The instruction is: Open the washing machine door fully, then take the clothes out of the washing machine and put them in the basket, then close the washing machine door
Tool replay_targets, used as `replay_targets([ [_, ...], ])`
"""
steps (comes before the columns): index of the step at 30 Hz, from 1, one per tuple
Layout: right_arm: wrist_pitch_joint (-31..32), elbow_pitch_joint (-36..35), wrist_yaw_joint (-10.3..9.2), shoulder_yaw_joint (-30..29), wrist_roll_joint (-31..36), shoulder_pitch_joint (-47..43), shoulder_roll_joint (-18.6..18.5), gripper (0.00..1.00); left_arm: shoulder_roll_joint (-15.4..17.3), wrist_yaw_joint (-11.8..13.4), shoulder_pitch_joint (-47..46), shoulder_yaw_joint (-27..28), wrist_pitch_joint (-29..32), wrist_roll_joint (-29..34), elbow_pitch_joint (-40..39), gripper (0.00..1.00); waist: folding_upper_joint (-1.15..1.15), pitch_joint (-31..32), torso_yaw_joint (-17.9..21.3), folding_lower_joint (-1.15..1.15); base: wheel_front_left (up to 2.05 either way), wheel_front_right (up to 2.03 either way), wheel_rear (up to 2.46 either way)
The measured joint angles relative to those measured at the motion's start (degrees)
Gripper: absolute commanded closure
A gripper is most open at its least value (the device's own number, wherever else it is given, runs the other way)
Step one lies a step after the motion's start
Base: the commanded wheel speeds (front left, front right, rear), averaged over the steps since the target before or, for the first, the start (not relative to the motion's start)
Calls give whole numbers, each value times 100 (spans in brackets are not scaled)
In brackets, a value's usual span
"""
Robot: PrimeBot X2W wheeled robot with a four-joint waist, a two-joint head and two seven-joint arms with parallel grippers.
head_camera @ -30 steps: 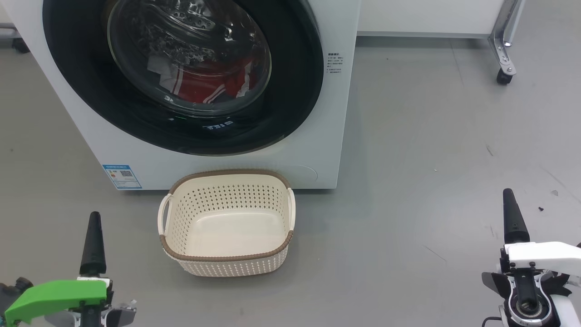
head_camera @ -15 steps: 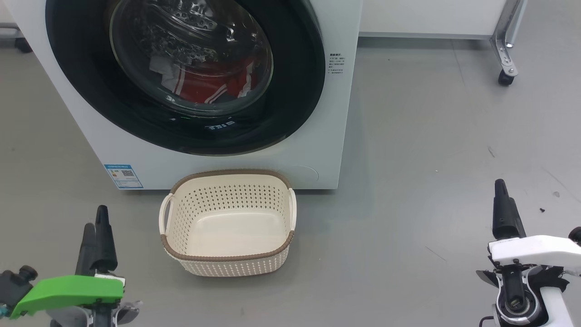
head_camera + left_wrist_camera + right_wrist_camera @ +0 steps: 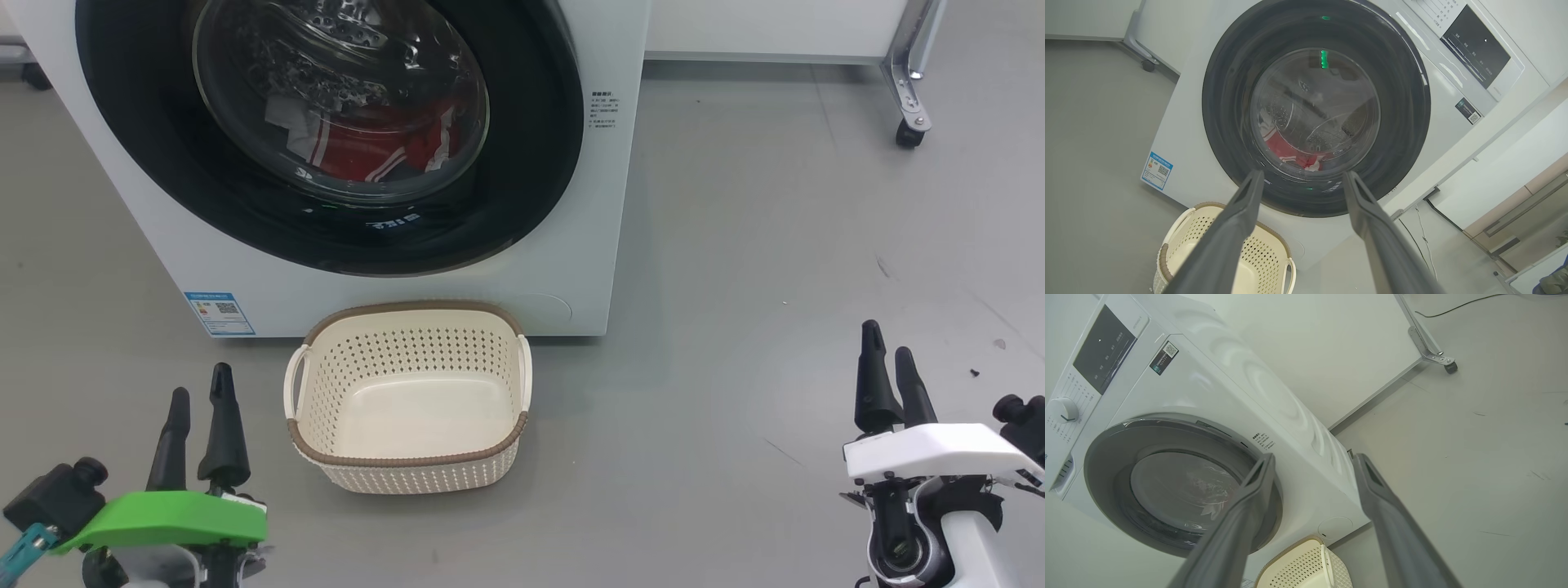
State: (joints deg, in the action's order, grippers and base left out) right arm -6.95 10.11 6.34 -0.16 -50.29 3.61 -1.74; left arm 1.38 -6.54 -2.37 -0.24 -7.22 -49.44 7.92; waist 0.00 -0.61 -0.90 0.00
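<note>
The white washing machine [image 3: 588,245] fills the upper left of the head view. Its round black door [image 3: 531,180] stands slightly ajar from the front, and red clothes [image 3: 367,151] with white stripes show through the glass. The cream basket [image 3: 408,474] stands empty on the floor just before the machine. My left gripper [image 3: 200,380] is open at the lower left, left of the basket. My right gripper [image 3: 888,339] is open at the lower right, well away from the machine. The left wrist view faces the door [image 3: 1229,122] and clothes [image 3: 1286,149]; its own gripper [image 3: 1302,175] holds nothing.
Grey floor [image 3: 775,245] spreads to the right of the machine. A metal frame leg on a caster [image 3: 906,135] stands at the far right back, before a pale wall panel [image 3: 767,33]. A blue label [image 3: 219,313] marks the machine's lower left corner.
Both grippers have turned at the wrist, so that each now shows two fingers side by side instead of one. The left has risen a little and the right has shifted left.
</note>
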Motion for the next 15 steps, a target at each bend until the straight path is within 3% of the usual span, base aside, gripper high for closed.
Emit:
replay_targets([
  [15,-247,52,-131,243,1157,0,-18,0,13,225,0,-313,-237,1706,-92,0,0,-59,12,0,0,0,0],
])
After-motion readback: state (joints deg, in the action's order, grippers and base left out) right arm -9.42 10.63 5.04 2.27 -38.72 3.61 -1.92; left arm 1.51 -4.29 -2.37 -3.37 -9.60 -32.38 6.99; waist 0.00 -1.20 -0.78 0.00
